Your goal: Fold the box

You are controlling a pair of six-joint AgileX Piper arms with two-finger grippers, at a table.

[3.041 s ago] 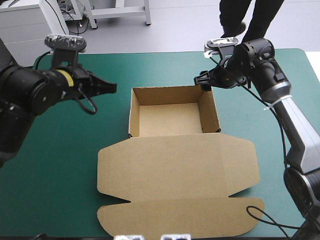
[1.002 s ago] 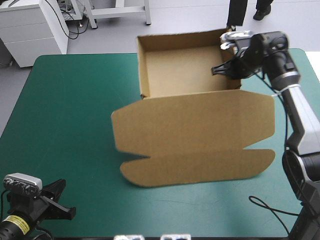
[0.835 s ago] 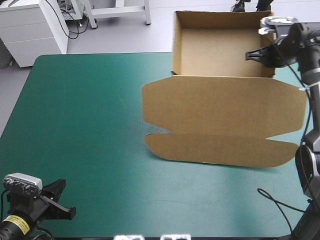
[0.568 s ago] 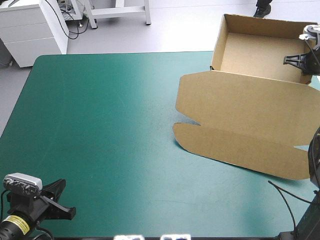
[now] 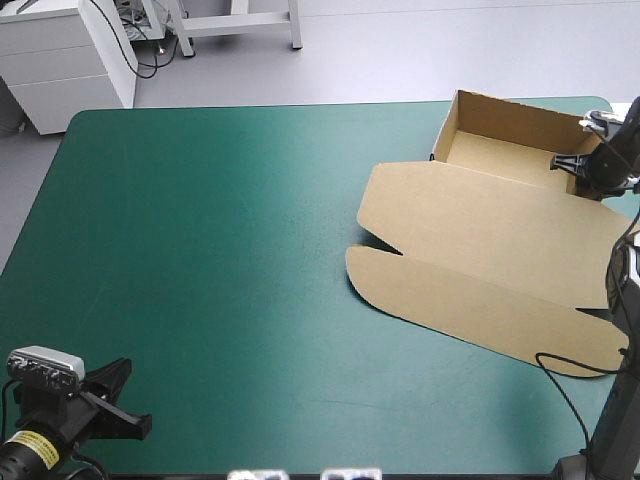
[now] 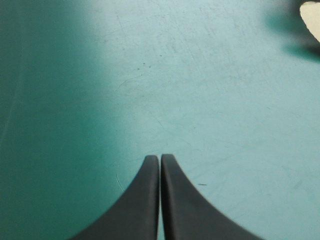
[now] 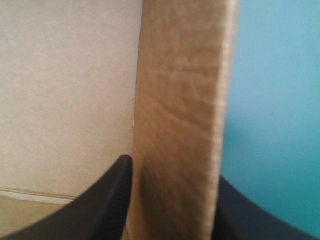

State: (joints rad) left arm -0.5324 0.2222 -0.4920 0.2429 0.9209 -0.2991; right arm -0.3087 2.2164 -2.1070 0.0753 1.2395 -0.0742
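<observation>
Right end effector [image 5: 570, 163] is opening around the box [image 5: 480, 230] wall at the worktop's [image 5: 200, 250] far-right corner; left end effector [image 6: 160, 159] closed, empty.

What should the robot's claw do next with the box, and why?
Probably the right claw should open further and let go. It is opening around the tray's side wall, and the box seems to lie flat on the teal-green table, walls up, lid flat. The left claw is shut, far off.
</observation>
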